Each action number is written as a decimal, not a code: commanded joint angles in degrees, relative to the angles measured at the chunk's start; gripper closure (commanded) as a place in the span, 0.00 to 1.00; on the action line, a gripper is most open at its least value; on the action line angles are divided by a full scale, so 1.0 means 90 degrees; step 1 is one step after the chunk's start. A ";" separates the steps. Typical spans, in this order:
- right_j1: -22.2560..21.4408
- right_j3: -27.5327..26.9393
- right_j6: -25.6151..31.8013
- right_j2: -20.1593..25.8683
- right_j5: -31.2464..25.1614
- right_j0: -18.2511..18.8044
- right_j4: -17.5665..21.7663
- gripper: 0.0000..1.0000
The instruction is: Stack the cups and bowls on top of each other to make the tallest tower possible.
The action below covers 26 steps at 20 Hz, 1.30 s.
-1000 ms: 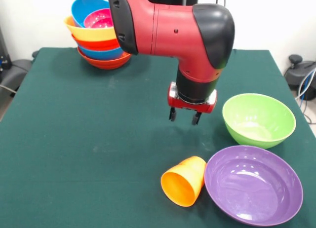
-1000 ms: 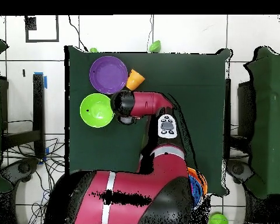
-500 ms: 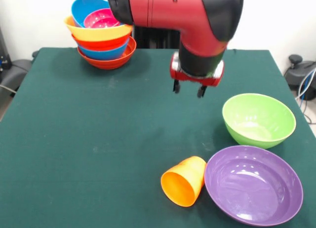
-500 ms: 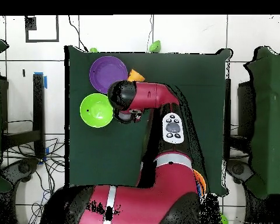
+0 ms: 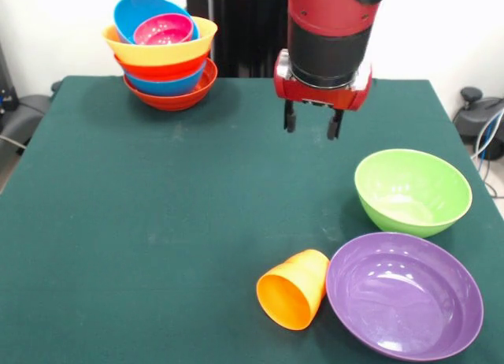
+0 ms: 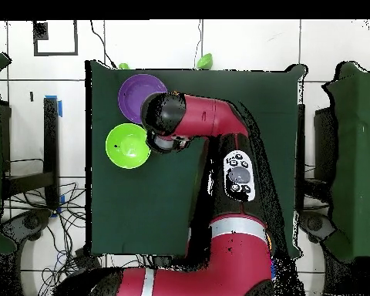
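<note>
A small orange cup point(image 5: 294, 289) lies on its side on the green table, its mouth toward the near left, right beside a large purple bowl point(image 5: 404, 294) point(image 6: 134, 91). A light green bowl point(image 5: 413, 191) point(image 6: 126, 145) stands upright behind the purple one. The tower point(image 5: 162, 53) stands at the far left: red-orange base, blue, red-orange, wide yellow, with a blue and a small magenta bowl point(image 5: 161, 29) on top. My gripper point(image 5: 312, 124) hangs open and empty high above the table's middle, left of the green bowl. In the overhead view the arm hides the cup and the tower.
The table's point(image 5: 142, 222) left and middle show bare green cloth. Dark equipment and cables stand beyond the right edge. Small green objects point(image 6: 204, 60) lie on the floor past the table's far edge in the overhead view.
My gripper has risen almost straight up, staying open and empty. The cup and bowls have not moved.
</note>
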<state>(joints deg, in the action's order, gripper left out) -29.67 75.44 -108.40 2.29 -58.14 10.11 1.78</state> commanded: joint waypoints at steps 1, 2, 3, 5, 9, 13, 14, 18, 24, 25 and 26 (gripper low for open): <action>0.0402 0.0183 -0.0901 0.0639 0.0999 -0.0248 -0.0308 0.00; 0.0460 0.0111 -0.0984 0.0588 0.1013 -0.0315 -0.0337 0.00; 0.0549 -0.0009 -0.1041 0.0539 0.0971 -0.0373 -0.0360 0.00; 0.0640 -0.0096 -0.1161 0.0450 0.0994 -0.0476 -0.0418 0.00; 0.0796 -0.0217 -0.1275 0.0312 0.0951 -0.0684 -0.0516 0.00; 0.0991 -0.0400 -0.1369 0.0160 0.0820 -0.0907 -0.0545 0.00; 0.1047 -0.0434 -0.1380 0.0129 0.0826 -0.0956 -0.0548 0.00; 0.1237 -0.0526 -0.1512 0.0013 0.0927 -0.1148 -0.0664 0.00; 0.1517 -0.0260 -0.1144 -0.0097 0.1011 -0.1251 -0.0511 0.00; 0.1560 -0.0195 -0.1078 -0.0119 0.1065 -0.1266 -0.0461 0.00; 0.1618 -0.0184 -0.0998 -0.0145 0.1096 -0.1271 -0.0405 0.00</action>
<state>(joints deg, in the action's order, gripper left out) -20.32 72.37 -108.80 0.17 -51.10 -0.92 -3.37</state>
